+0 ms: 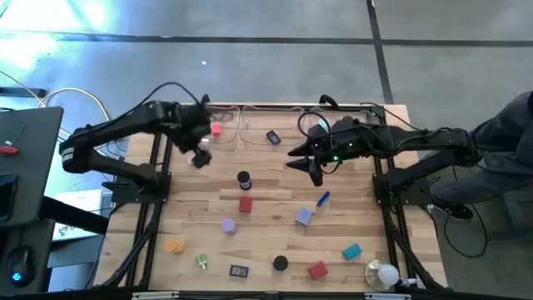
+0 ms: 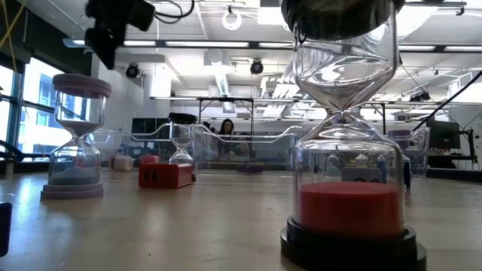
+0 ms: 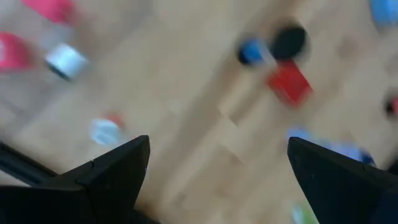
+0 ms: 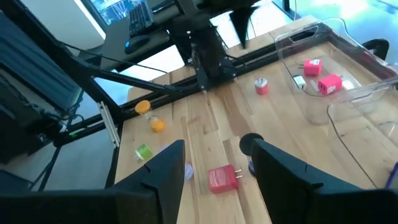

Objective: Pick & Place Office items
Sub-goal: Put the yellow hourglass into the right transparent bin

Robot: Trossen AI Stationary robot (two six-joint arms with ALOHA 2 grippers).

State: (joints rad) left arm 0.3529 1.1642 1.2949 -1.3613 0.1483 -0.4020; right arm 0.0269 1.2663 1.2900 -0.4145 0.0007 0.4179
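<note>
Small office items lie scattered on the wooden table: a red block, a black-capped hourglass, a lavender one, a blue stick, a lavender block, a teal piece and an orange one. A pink piece rests in a clear tray. My left gripper hangs high over the far left of the table, open and holding nothing. My right gripper hovers over the table's far middle, pointing left, open, with nothing between its fingers.
Clear plastic trays stand along the far edge. A white bulb-like object sits at the near right corner. In the low view the black-based hourglass stands close to the near edge. A person is beyond the right edge.
</note>
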